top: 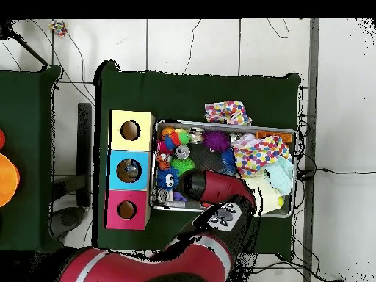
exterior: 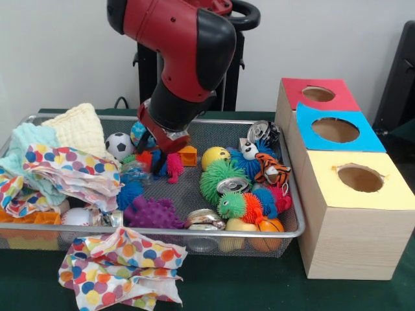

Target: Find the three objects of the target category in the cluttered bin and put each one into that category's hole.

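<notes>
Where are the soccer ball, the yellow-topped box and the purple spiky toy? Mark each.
soccer ball (exterior: 118,145), front view, middle of the ball.
yellow-topped box (exterior: 389,194), front view, bare top beside its hole.
purple spiky toy (exterior: 152,213), front view, middle of its body.

red (exterior: 318,94), blue (exterior: 335,130) and yellow (exterior: 358,177) box tops, polka-dot cloth (exterior: 120,267), green spiky ball (exterior: 216,175), purple spiky toy (exterior: 152,212)

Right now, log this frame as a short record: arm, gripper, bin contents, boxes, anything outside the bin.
arm: reaching down into the wire bin
gripper: low among the toys, state unclear
bin contents: spiky balls, soccer ball, crushed cans, cloths
boxes: red box, blue box, yellow box, one hole each
outside bin: polka-dot cloth on the table in front
</notes>
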Available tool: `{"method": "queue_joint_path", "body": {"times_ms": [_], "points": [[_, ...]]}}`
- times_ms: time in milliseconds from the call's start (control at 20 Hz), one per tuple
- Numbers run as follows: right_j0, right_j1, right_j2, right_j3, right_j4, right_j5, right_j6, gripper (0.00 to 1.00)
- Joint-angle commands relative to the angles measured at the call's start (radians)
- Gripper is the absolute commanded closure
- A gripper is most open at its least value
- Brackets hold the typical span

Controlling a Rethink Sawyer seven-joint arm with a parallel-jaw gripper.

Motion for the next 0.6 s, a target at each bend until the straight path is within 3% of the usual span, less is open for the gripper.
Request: {"method": "queue_joint_path", "body": {"times_ms": [50,600], "points": [[0.036,0.106,-0.044,-0.063,0.124,-0.082,0.314,0.0],[0.043,0.171,-0.07,-0.073,0.235,-0.146,0.267,0.0]]}}
